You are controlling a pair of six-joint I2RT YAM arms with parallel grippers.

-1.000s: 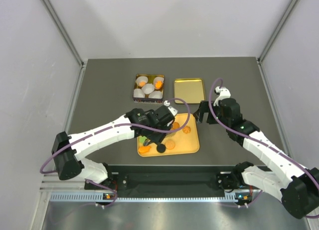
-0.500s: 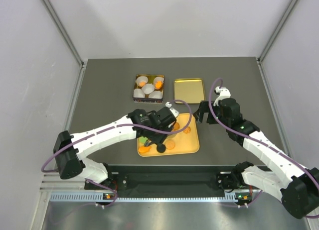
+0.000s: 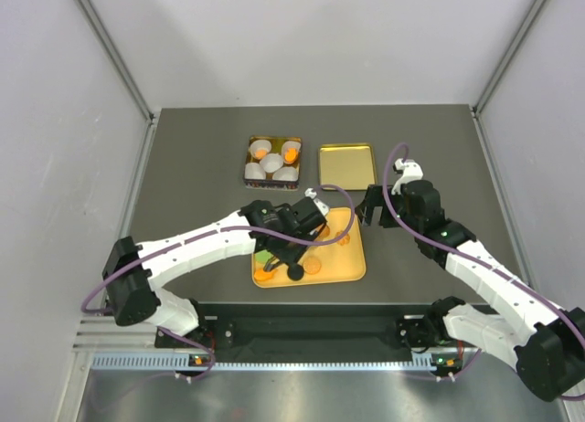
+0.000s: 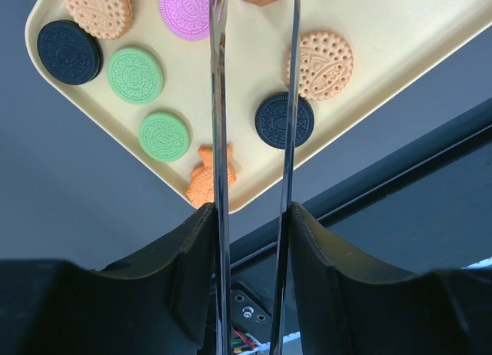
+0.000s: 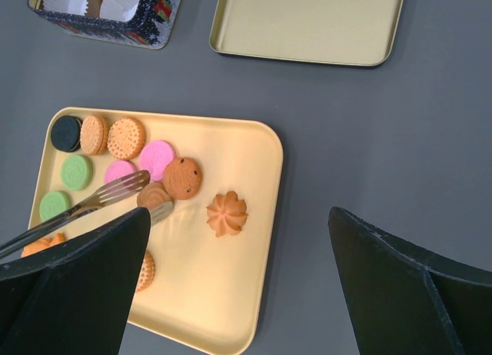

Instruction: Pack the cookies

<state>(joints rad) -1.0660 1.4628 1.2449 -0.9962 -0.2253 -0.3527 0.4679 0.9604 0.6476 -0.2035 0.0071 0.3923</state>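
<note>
Several cookies lie on the yellow tray [image 5: 231, 309]: black [image 5: 66, 132], tan [image 5: 126, 137], pink [image 5: 157, 159], green [image 5: 76, 171], a chocolate-chip one [image 5: 183, 177] and a flower-shaped one [image 5: 227, 213]. My left gripper [image 4: 252, 217] is shut on metal tongs [image 4: 219, 101]. The tong tips sit on either side of a brown swirl cookie [image 5: 154, 195] on the tray. In the top view the left gripper [image 3: 297, 226] is over the tray [image 3: 352, 258]. My right gripper [image 3: 373, 207] is open and empty, above the tray's right edge.
A dark tin [image 3: 272, 160] with white paper cups, some holding cookies, stands behind the tray. Its gold lid [image 3: 346, 165] lies open to the right. The tin [image 5: 108, 9] and the lid [image 5: 307, 24] also show in the right wrist view.
My left gripper has shifted slightly over the tray with the tongs. The right arm has not moved.
</note>
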